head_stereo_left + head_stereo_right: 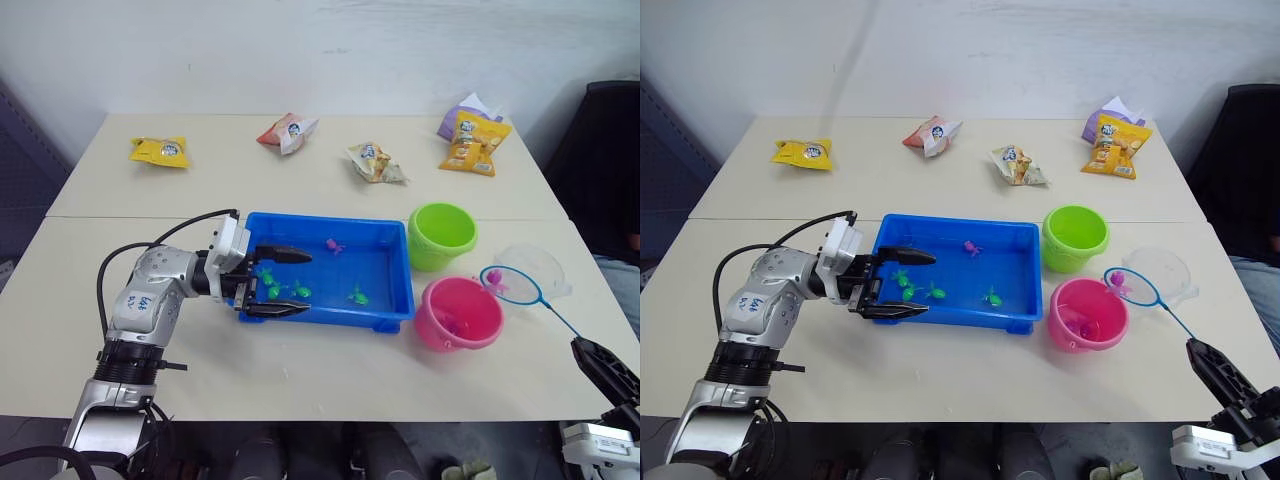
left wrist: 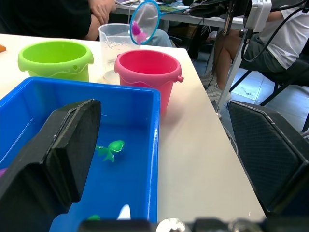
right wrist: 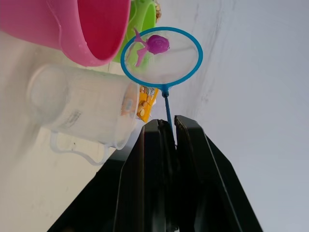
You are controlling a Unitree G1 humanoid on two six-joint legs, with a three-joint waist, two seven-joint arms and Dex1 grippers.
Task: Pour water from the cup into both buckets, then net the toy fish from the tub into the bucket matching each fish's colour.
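Right gripper point(image 1: 592, 358) sits low at the frame edge, partly cut off; in the right wrist view its fingers point(image 3: 145, 164) are pressed together on the thin handle of the net point(image 1: 511, 285); the hoop hangs over the gap between the pink bucket point(image 1: 459, 313) and the clear cup point(image 1: 530, 266), with one pink fish point(image 3: 157, 44) in the mesh; a second pink shape inside the pink bucket is probably another fish, hard to resolve. Left gripper point(image 1: 276, 283) rests at the left end of the blue tub point(image 1: 385, 319), jaws spread apart, holding nothing; its fingers hide part of the green fish point(image 1: 357, 296) lying in the tub; a pink fish point(image 1: 333, 245) lies near the far wall. Lime green bucket point(image 1: 441, 234) stands just beside the tub; snack packets point(image 1: 375, 163) lie across the far table point(image 1: 300, 370).
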